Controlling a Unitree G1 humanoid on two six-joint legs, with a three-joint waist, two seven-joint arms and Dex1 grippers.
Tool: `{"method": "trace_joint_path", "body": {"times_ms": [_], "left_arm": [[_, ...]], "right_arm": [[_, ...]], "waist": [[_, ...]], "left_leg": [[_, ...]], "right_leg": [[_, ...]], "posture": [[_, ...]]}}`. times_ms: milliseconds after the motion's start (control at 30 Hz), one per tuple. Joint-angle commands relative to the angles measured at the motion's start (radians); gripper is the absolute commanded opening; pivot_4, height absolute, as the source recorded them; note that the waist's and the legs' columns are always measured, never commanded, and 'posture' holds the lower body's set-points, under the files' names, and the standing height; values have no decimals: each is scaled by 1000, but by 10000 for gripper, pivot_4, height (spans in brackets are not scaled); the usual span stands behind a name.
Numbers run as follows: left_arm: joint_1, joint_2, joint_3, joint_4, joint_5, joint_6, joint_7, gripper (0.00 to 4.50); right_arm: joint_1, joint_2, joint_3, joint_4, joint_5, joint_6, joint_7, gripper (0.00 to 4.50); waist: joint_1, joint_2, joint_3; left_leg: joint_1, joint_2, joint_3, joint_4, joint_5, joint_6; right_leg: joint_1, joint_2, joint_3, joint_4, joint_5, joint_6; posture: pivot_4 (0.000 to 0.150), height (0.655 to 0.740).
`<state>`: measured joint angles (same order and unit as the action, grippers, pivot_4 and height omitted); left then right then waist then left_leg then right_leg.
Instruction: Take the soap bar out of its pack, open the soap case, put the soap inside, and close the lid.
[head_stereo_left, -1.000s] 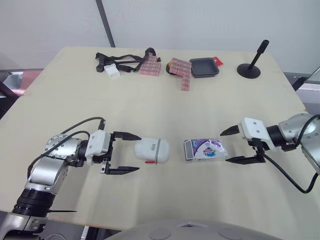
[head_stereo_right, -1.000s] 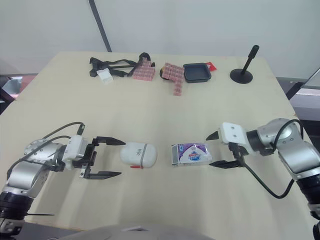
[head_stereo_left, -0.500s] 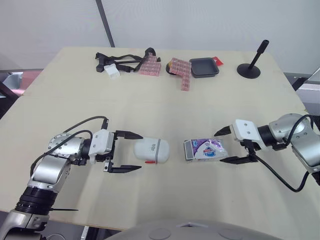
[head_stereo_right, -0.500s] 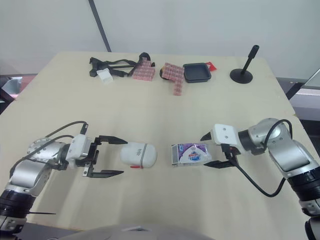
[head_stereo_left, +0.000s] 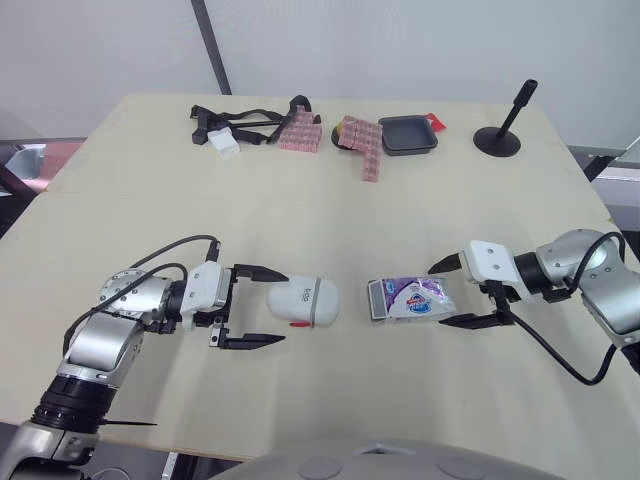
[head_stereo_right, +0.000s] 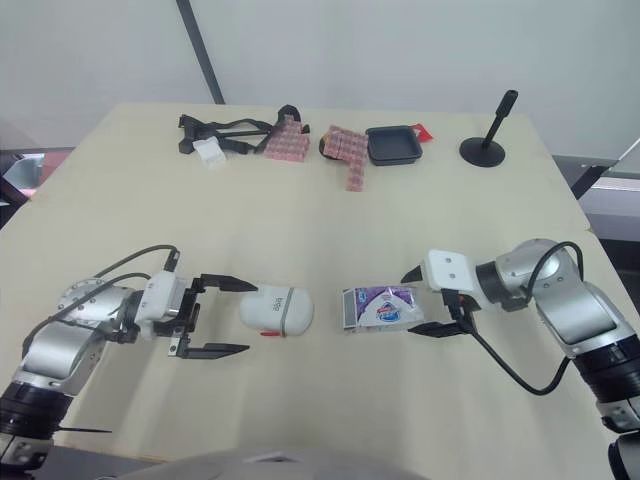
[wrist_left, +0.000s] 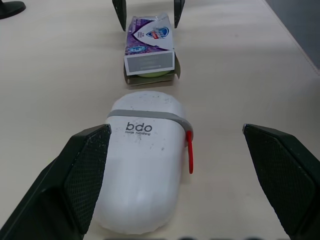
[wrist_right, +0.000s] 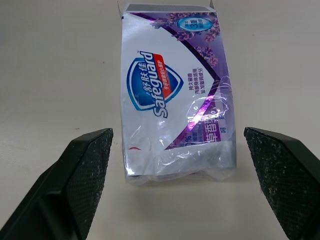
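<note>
- White plastic soap case (head_stereo_left: 303, 301) lies on its side on the pale wooden table (head_stereo_left: 320, 215), lower centre-left of the head view. Its lid is closed, with a grey band round the body and a small red tab (wrist_left: 190, 152) on one side.
- The left gripper (head_stereo_left: 281, 306) sits low on the left of the frame with its jaws wide apart. The near end of the case lies just between the fingertips. One finger is close against the case's side, though contact cannot be judged, and the other stands clear of it.
- The purple and white soap pack (head_stereo_left: 408, 298) lies flat just to the right of the case, apart from it, with its grey end flap facing the case. In the left wrist view a pale green edge (wrist_left: 150, 76) shows under that flap.
- The right gripper (head_stereo_left: 436, 296) comes in from the right edge, its jaws spread. The crumpled far end of the pack sits between the fingertips, with a gap on both sides.
- Along the upper edge of the table, well apart from both grippers, are black straps with a white block (head_stereo_left: 232, 128), two pink blister packs (head_stereo_left: 300, 132), a black tray (head_stereo_left: 408, 134) and a black stand (head_stereo_left: 503, 130) at the upper right.
</note>
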<state>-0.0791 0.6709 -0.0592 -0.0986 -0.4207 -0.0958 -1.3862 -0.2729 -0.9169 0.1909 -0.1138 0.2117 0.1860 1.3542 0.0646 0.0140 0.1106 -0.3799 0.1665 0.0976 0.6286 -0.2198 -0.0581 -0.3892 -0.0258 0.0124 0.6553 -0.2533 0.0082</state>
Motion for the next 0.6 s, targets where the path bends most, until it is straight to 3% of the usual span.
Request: {"method": "trace_joint_path", "body": {"times_ms": [33, 567, 600], "left_arm": [[-15, 4, 4, -31, -10, 7, 13, 44878], [-18, 1, 0, -40, -10, 14, 35, 44878], [-19, 2, 0, -41, -9, 15, 36, 44976]], "right_arm": [[1, -7, -10, 7, -4, -14, 4, 45000], [-4, -4, -11, 49, -8, -36, 18, 45000], [-5, -4, -10, 53, -10, -39, 19, 42414]], "waist": [[0, 0, 0], [0, 0, 0], [0, 0, 0]], "left_leg": [[0, 0, 0, 0, 0, 0], [0, 0, 0, 0, 0, 0], [0, 0, 0, 0, 0, 0]], "right_leg": [[0, 0, 0, 0, 0, 0], [0, 0, 0, 0, 0, 0], [0, 0, 0, 0, 0, 0]], "posture": [[1500, 7400], [1500, 7400], [1500, 7400]]}}
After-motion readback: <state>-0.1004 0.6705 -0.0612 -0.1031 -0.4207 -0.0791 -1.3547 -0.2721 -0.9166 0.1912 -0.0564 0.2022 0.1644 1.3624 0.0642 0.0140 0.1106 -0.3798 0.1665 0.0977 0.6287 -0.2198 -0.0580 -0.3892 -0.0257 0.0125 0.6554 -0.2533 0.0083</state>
